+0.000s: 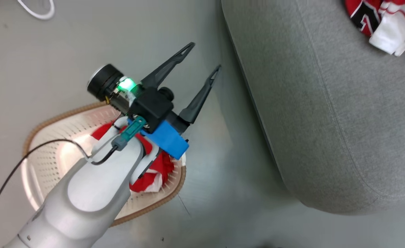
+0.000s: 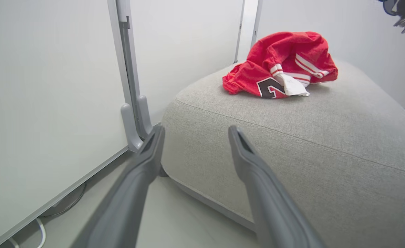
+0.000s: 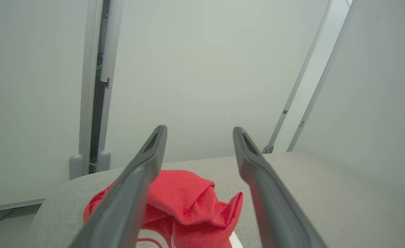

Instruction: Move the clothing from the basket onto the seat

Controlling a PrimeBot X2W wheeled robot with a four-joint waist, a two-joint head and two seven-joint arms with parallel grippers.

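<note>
The basket [image 1: 47, 162] stands on the floor [image 1: 33, 51] left of the seat [image 1: 326, 120], apart from it. One red garment [image 1: 154, 174] lies crumpled inside it, partly hidden under the left arm. The left gripper [image 1: 205, 55] hangs between the basket and the seat's edge with its fingers spread wide and nothing between them. The second red garment [image 2: 285, 55], with white stripes and a black-and-white mark, lies bunched on the seat's top, at its far side. The right gripper [image 3: 199, 129] hovers over that garment, fingers parted and empty.
</note>
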